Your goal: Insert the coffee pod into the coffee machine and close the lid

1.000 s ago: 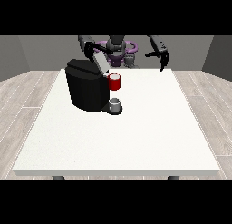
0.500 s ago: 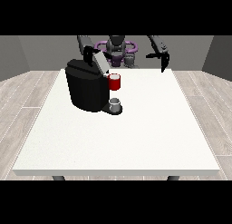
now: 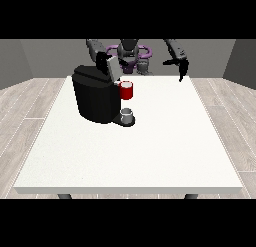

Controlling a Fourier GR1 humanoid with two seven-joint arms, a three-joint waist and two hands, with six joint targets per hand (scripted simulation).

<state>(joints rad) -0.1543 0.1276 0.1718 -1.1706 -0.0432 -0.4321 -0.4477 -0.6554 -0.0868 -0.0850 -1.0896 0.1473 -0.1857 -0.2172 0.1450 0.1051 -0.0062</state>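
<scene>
With the hand at the view's left (image 3: 103, 59) at the raised lid (image 3: 112, 67), fingers not discernible, and the other hand (image 3: 180, 66) hung empty with fingers relaxed, the lid could be shut on the coffee machine (image 3: 96, 94) near the surface's (image 3: 150, 151) far edge with the pod inserted.

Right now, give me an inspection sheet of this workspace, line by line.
Surface: white table, large bare area toward the camera.
Job's things: black coffee machine at the table's far left part, its lid raised; a red thing at the machine; a grey thing on the machine's base.
Clutter: nothing seen.
Hands: hand at the view's left by the raised lid; hand at the view's right above the table's far edge, touching nothing.
Cables: nothing seen.
Surroundings: wood-look floor, grey walls.
</scene>
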